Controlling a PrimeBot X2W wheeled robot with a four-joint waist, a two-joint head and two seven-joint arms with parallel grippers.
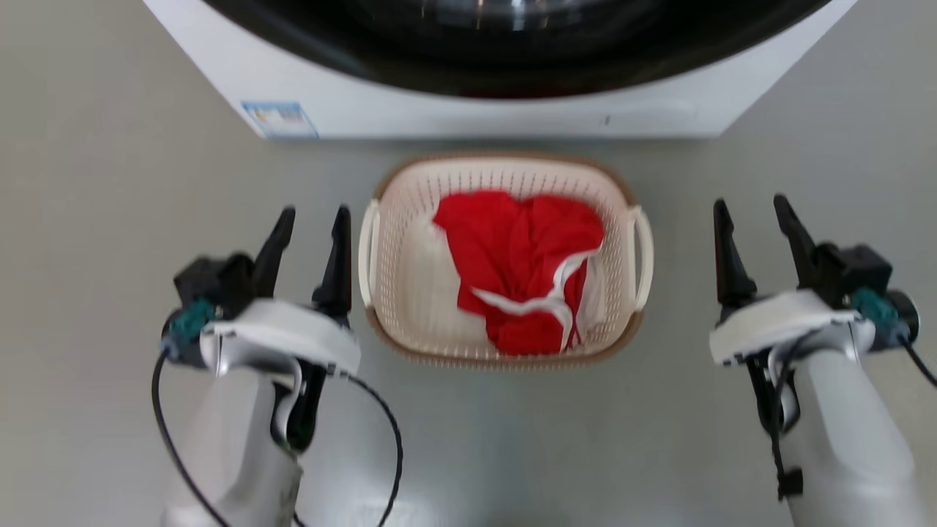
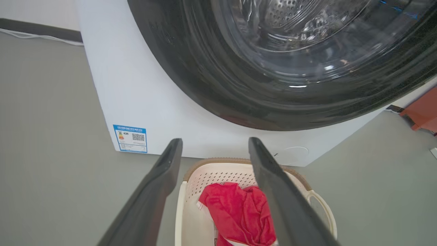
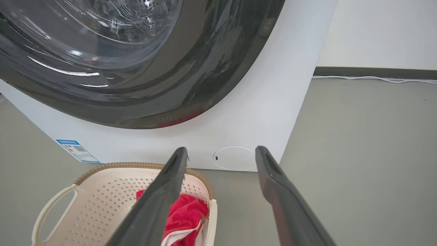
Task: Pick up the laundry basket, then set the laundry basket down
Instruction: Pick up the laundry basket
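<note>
Both pincers hang spread and empty: left pincer (image 1: pixel 315 214) just beside the basket (image 1: pixel 410 219), right pincer (image 1: pixel 750 203) a little farther off. It sits on the floor (image 1: pixel 110 219) between them, close before the washer (image 1: pixel 476 117). I judge I should bring each in to its side handle (image 1: pixel 644 256), close evenly and lift level, so the red cloth (image 1: pixel 520 249) stays in; the washer crowds the far rim.

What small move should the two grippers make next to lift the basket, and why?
Probably bring both open grippers inward to the side handles. The laundry basket sits on the floor between them, untouched: the left gripper is near the left handle, the right gripper farther from the right handle.
</note>
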